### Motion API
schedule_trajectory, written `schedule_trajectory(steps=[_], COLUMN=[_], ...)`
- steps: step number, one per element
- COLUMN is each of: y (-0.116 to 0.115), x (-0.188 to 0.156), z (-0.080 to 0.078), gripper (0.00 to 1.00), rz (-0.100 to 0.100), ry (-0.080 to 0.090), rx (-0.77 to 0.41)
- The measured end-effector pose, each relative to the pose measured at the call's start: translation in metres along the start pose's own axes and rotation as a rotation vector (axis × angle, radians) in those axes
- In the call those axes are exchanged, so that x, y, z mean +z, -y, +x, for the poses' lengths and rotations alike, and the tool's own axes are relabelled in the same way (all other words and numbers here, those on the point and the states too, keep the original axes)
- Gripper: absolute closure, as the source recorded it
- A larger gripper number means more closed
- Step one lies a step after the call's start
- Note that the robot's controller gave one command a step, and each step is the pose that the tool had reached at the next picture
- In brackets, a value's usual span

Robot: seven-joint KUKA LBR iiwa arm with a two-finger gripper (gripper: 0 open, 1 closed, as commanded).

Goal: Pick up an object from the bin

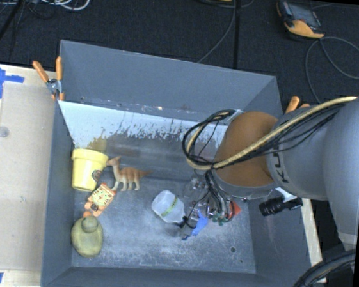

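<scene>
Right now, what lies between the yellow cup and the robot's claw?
In the camera view: a tan toy animal, then a pale clear cup lying close beside the gripper.

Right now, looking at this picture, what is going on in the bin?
A robot arm reaches in from the right; its gripper hangs near the middle of the bin, next to a clear plastic piece and a blue thing. Whether it holds anything cannot be told. By the left wall lie a yellow cup, a tan toy animal, a card and an olive bottle.
</scene>
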State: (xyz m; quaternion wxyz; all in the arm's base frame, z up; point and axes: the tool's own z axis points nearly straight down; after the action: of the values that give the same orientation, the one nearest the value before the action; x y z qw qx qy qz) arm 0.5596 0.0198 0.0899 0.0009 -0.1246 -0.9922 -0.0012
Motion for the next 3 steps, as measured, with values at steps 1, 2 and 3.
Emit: schedule_trajectory(steps=[1,2,3], y=[-0.0202,-0.0202,-0.0199], x=[0.0201,0.0201,0.0169], z=[-0.0133,-0.0133,-0.0123], gripper=[1.00,1.00,1.00], rz=[0.001,0.001,0.002], ry=[0.001,0.001,-0.001], rx=[-0.036,-0.037,-0.037])
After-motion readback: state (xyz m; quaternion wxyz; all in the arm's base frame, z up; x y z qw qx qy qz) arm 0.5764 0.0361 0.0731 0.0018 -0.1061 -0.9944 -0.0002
